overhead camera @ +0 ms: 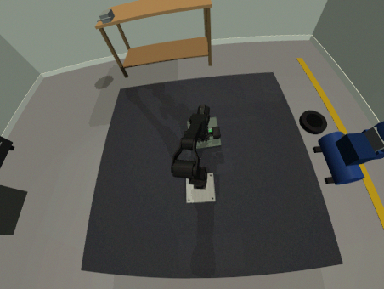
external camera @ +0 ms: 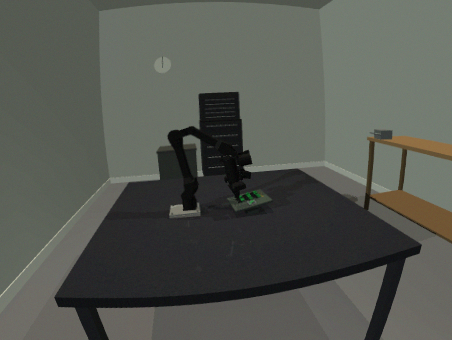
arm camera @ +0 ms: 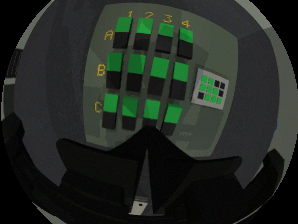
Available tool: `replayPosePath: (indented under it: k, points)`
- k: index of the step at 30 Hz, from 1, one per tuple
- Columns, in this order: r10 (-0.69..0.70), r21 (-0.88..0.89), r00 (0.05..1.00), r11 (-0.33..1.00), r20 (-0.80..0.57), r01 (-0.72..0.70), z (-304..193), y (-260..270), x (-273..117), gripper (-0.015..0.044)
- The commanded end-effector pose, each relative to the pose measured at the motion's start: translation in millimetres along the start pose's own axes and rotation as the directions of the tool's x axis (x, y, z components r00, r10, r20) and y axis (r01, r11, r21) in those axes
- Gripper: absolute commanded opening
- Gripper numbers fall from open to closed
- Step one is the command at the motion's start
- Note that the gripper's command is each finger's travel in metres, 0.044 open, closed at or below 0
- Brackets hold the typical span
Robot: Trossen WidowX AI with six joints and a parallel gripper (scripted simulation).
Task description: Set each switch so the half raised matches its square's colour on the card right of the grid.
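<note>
The grey-green panel (overhead camera: 215, 143) (external camera: 264, 201) (arm camera: 221, 52) carries rows A to C and columns 1 to 4 of rocker switches, each with a green far half and a dark near half. The card (arm camera: 196, 95), right of the grid, reads far row green, green, dark, dark; middle row green, green, green, dark; near row dark, green, green, green. Which half stands raised is hard to tell for most switches. My gripper (external camera: 238, 197) (arm camera: 149, 129) is shut and empty. Its tips are at the near end of switch C3 (arm camera: 151, 109), partly hiding its dark half; contact cannot be told.
The panel sits on the dark table (overhead camera: 144, 221) (external camera: 220, 260) in front of the arm's pale base plate (overhead camera: 200, 198) (external camera: 179, 214). A wooden shelf (overhead camera: 166, 53), a blue machine (overhead camera: 340, 159) and a black ring (overhead camera: 304, 122) stand away from the arm.
</note>
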State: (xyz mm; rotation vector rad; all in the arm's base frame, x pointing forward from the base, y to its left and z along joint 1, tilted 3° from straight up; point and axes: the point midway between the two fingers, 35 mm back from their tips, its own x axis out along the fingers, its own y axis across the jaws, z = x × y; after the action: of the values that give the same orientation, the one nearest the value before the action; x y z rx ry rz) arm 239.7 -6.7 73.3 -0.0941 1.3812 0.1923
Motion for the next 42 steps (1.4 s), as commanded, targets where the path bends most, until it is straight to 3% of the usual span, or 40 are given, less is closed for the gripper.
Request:
replayPosePath:
  k: [1, 42]
  points:
    - [0.003, 0.004, 1.000, 1.000, -0.003, -0.003, -0.4, 0.3, 1.6, 0.0000]
    - [0.003, 0.004, 1.000, 1.000, -0.003, -0.003, -0.6, 0.3, 7.1, 0.0000]
